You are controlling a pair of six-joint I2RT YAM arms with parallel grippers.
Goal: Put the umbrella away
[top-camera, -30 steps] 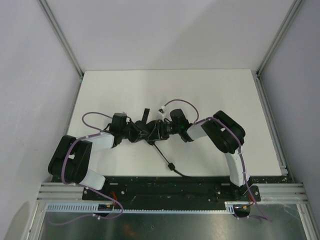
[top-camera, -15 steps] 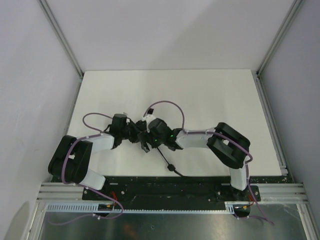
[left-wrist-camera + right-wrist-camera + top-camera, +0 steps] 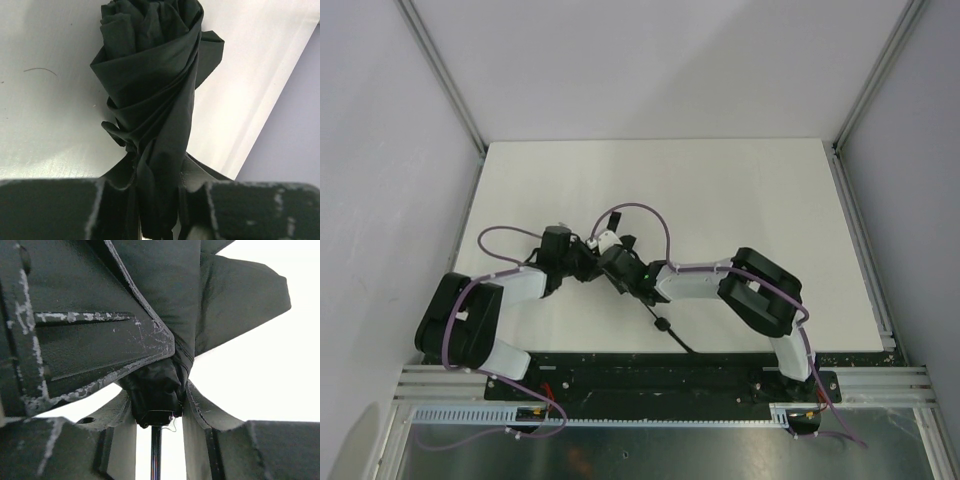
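The umbrella (image 3: 665, 327) lies on the white table (image 3: 740, 190), with its slim shaft and small handle trailing toward the near edge. Its black canopy (image 3: 150, 75) is twisted into a tight roll. My left gripper (image 3: 582, 266) is shut on the lower end of that roll (image 3: 157, 187). From the other side my right gripper (image 3: 618, 266) is shut on the bunched fabric (image 3: 155, 390) where the shaft (image 3: 156, 455) comes out, and its fingers (image 3: 200, 412) press both sides. The two grippers almost touch, and a left finger (image 3: 75, 340) fills the right wrist view's upper left.
Purple cables (image 3: 640, 212) loop above both wrists. Aluminium rails (image 3: 860, 240) and grey walls close in the table's left, right and far sides. The black base plate (image 3: 670, 372) runs along the near edge, just past the handle's cord (image 3: 685, 347).
My right arm has turned its gripper almost in place at the umbrella. Its gripper opened, then closed again on the canopy right beside the left gripper. The left arm has held still.
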